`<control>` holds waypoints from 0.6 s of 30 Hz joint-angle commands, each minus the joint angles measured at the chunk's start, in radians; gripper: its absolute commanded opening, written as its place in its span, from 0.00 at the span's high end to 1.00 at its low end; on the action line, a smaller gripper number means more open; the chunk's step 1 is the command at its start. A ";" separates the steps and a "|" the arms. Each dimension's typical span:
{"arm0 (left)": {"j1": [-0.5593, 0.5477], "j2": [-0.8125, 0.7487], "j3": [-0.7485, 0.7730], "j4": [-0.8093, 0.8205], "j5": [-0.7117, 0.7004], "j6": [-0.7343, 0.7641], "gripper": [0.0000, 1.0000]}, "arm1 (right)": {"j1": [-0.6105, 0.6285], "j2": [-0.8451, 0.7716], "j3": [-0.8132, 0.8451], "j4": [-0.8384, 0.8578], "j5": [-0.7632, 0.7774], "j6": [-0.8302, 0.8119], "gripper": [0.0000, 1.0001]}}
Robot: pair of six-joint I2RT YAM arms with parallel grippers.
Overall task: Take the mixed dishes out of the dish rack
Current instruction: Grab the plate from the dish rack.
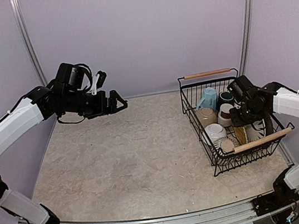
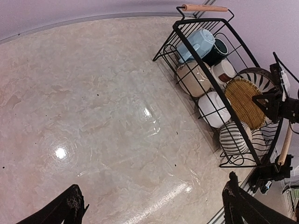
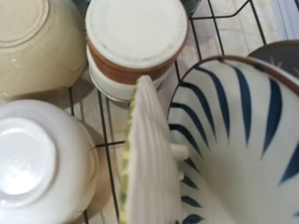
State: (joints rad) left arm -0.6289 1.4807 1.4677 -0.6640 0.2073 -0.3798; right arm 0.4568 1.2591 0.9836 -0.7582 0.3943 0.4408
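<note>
At the right edge of the table (image 1: 118,167), the dish rack (image 1: 183,93) sits loaded, so you're on an early pick. Your left gripper (image 1: 119,102) hangs wide apart over the back edge. Your right gripper (image 1: 242,123) is down among the upright plates, and I can't tell whether it is apart or clamped. It's probably after the ribbed yellow-edged plate (image 3: 145,154): pinch its rim and lift straight.

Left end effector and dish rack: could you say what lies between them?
Top external view: only bare table between left end effector and dish rack.
</note>
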 commanded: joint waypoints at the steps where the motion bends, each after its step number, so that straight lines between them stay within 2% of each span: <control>1: 0.005 0.014 0.035 -0.014 0.015 -0.002 0.01 | -0.011 0.050 0.018 -0.043 0.035 0.001 0.80; 5: 0.008 0.016 0.035 -0.014 0.016 -0.003 0.01 | -0.010 0.080 0.054 -0.110 0.108 0.024 0.83; 15: 0.018 0.028 0.038 -0.016 0.033 -0.010 0.01 | -0.009 0.027 0.166 -0.203 0.132 0.027 0.99; 18: 0.022 0.032 0.039 -0.017 0.039 -0.013 0.01 | -0.009 0.018 0.220 -0.247 0.134 0.015 1.00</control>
State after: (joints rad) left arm -0.6163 1.4990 1.4788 -0.6670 0.2302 -0.3889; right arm 0.4465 1.3228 1.1179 -0.9577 0.5362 0.4412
